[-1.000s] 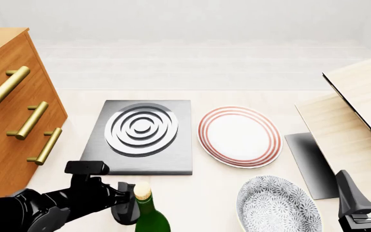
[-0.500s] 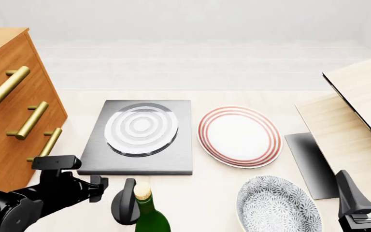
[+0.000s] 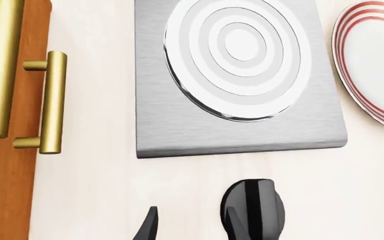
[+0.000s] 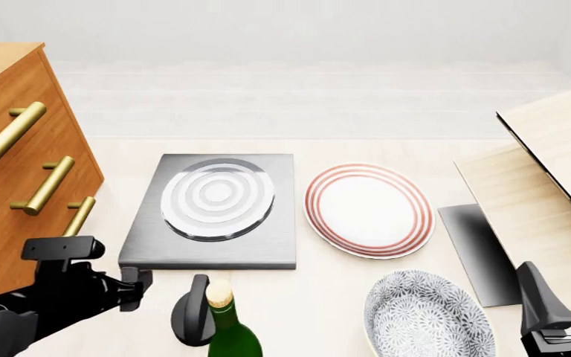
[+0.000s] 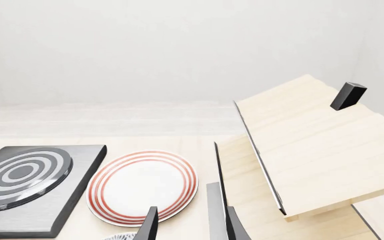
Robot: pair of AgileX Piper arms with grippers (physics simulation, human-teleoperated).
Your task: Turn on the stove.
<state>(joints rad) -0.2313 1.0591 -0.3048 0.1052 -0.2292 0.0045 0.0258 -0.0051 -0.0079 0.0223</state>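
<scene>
Seemingly the stove [image 4: 211,210] is already on: its rings look pale all over, though that may be glare. It lies between the wooden drawers [image 4: 18,163] and the red-rimmed plate [image 4: 369,210]. Just off its near edge stands a black knob [image 3: 252,207], with the left claw [image 3: 188,225] beside it, jaws apart, gripping nothing. The green bottle stands right beside the knob. The right claw [image 5: 188,222] hangs wide, well away.

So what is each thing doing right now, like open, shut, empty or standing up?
Stove: flat on the table, burner bare.
Stove knob: on the table in front of the stove, untouched.
Left tool: open, beside the knob, holding nothing.
Right tool: open, holding nothing.
Red-rimmed plate: empty.
Patterned plate: empty.
Green bottle: upright, corked.
Wooden drawers: shut.
</scene>
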